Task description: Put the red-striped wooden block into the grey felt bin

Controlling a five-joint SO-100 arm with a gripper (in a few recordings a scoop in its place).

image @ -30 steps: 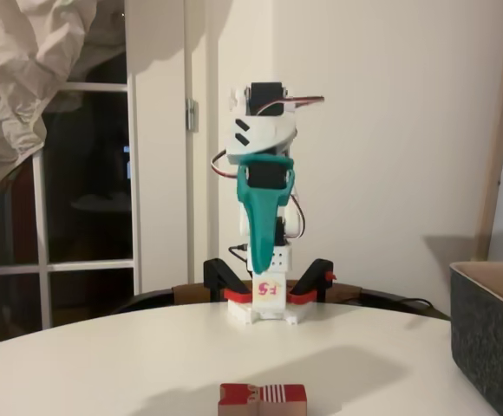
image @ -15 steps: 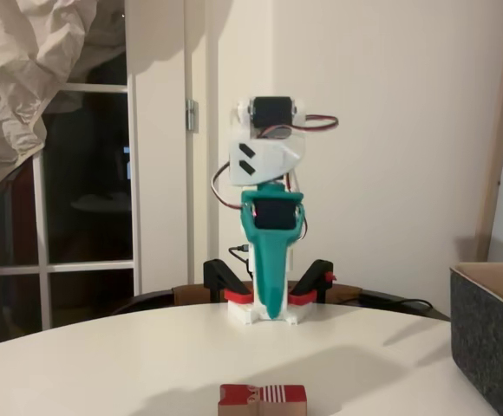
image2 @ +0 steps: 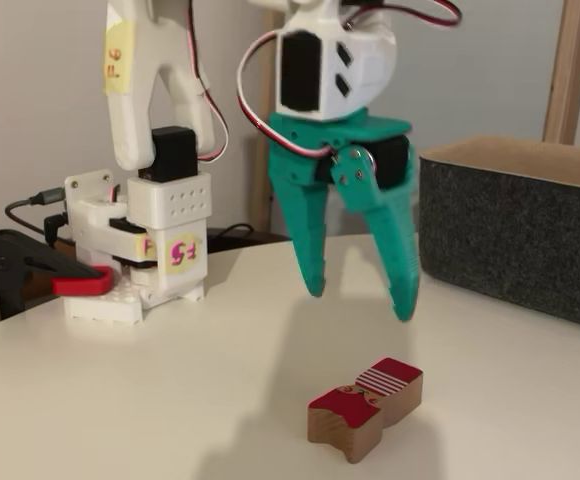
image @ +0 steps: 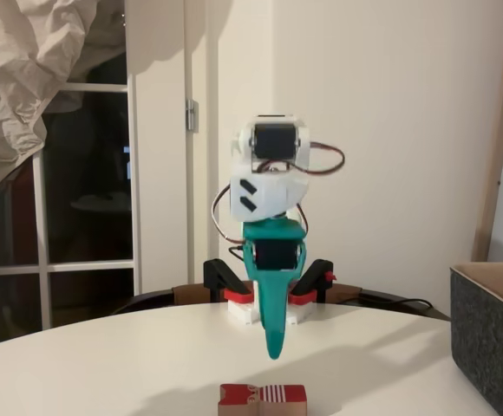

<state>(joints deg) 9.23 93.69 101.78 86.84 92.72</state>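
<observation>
**Gripper lower over the block, jaws spread**

Since the earlier frames the arm has tipped forward and down: the teal gripper [image: 274,347], which hung high in front of the base, now has its tip well below the base's level in a fixed view, in the air above the white table [image: 104,364].

From the left in a fixed view, the white arm base [image2: 140,250] stands clamped to the table by a black and red clamp [image2: 40,275]. To its right hangs the gripper [image2: 360,300], its two teal fingers [image2: 305,240] pointing down and set wide apart, with nothing between them; both tips are clear of the tabletop. Below it and slightly to the right lies the red-striped wooden block [image2: 365,408], flat on the table, untouched, its striped section towards the far end. Furthest right stands the grey felt bin [image2: 530,230], well apart from the block, with its tan lining showing at the rim.

In a fixed view from the front, the block [image: 263,400] sits at the near table edge, just below the gripper tip, and the bin [image: 490,338] is at the right edge
</observation>
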